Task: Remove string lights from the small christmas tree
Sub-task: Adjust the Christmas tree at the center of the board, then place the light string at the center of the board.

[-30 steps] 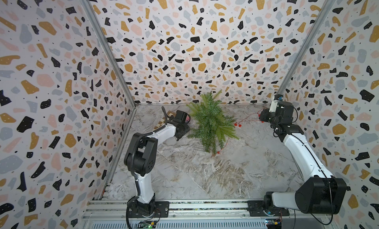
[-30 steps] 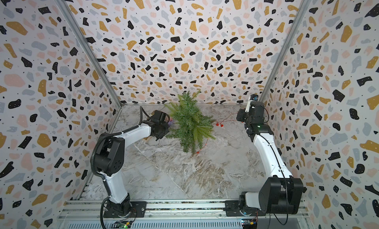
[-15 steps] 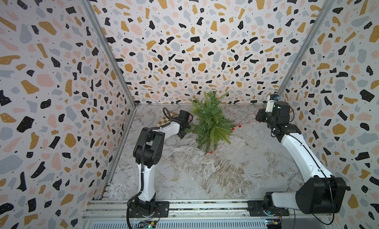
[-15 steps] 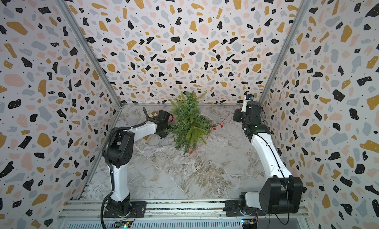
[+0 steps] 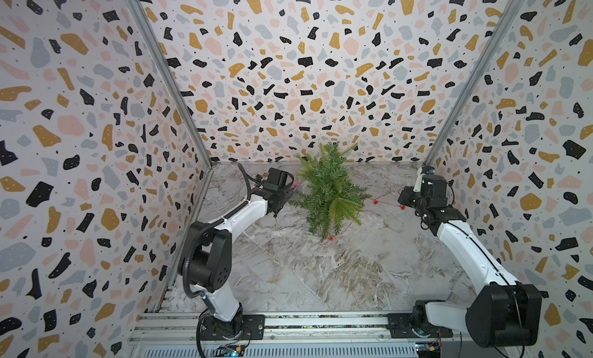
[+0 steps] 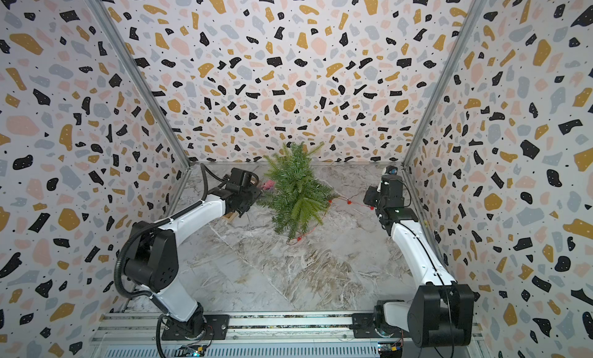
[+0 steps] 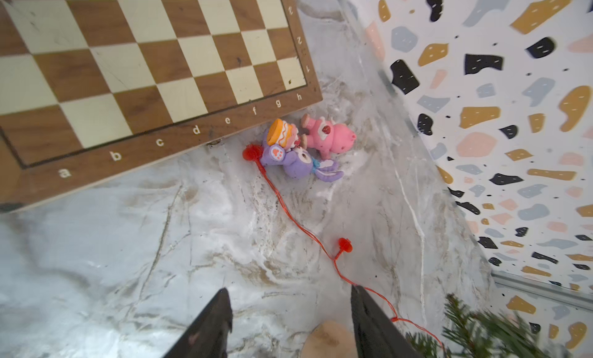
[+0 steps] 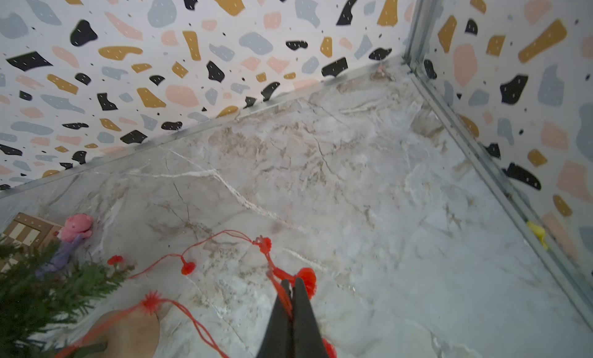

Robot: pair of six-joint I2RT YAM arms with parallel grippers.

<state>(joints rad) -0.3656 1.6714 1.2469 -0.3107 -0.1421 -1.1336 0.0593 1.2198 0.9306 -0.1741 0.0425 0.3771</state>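
Note:
The small christmas tree, a green pine, stands at the back middle of the marble floor. Its tan base lies on the floor beyond the fingers of my left gripper, which is open. The string lights, a thin red wire with spiky red bulbs, run from the tree across the floor. My right gripper is shut on them. One strand passes the left gripper, and a loop hangs at the tree's front.
A wooden chessboard lies left of the tree under my left arm. A pink toy and a purple toy lie at its corner. Terrazzo walls close in the back and both sides; my right gripper is near the right wall.
My left arm's elbow has swung in and then back out and lower, while its gripper stayed at the tree's left side. The right gripper has shifted slightly toward the tree, the string still in it.

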